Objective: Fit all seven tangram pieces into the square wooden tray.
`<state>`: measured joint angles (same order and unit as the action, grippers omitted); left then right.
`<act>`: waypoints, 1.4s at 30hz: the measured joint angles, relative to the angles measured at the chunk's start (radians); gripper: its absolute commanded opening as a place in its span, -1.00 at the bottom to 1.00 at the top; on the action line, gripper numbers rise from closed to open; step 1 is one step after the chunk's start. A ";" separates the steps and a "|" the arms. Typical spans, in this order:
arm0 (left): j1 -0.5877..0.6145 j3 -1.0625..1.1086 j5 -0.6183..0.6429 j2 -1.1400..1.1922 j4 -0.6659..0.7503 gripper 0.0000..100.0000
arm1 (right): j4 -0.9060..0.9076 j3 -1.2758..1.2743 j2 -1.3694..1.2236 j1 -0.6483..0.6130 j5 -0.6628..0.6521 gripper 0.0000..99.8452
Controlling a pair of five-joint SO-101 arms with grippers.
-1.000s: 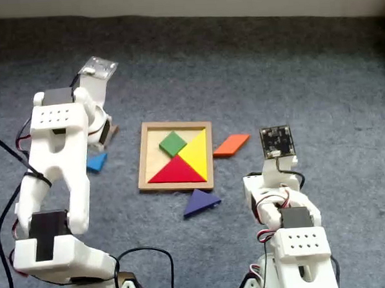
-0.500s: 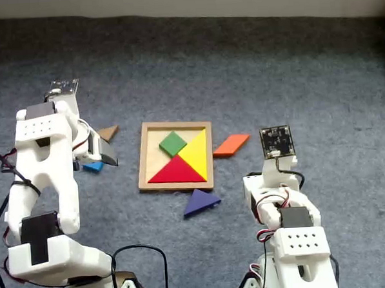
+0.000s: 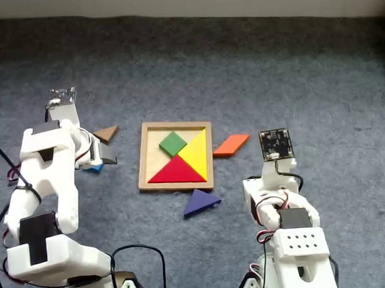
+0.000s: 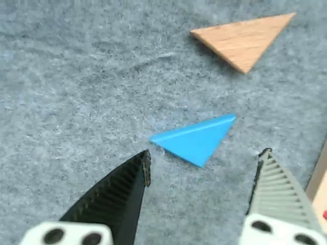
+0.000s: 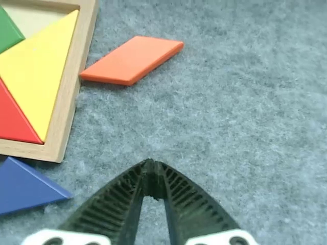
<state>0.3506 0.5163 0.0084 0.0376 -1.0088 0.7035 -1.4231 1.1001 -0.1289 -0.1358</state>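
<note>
The square wooden tray (image 3: 141, 156) lies mid-table and holds a green square (image 3: 172, 144), a yellow triangle (image 3: 195, 153) and a red triangle (image 3: 176, 171). To its left lie a small light blue triangle (image 4: 195, 139) and a bare wood triangle (image 4: 242, 39). My left gripper (image 4: 204, 155) hovers open just above the light blue triangle, one finger on either side. An orange parallelogram (image 5: 131, 59) lies right of the tray and a dark blue triangle (image 5: 23, 186) lies below it. My right gripper (image 5: 152, 178) is shut and empty over the carpet near the tray's lower right corner.
The table is covered in grey carpet (image 3: 305, 80). A pale wall edge (image 3: 185, 2) runs along the far side. Cables (image 3: 140, 256) trail near the left arm's base at the near edge.
The left arm has turned and lowered toward the light blue triangle, uncovering the wood triangle. The right arm has not moved.
</note>
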 measured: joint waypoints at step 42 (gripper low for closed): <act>-0.038 -0.519 -0.161 0.210 -0.368 -0.60 | 0.000 0.000 0.000 0.000 -0.003 -0.99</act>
<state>0.3122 -0.0023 -0.1527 0.2478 -1.3771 0.7035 -1.4231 1.1001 -0.1289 -0.1389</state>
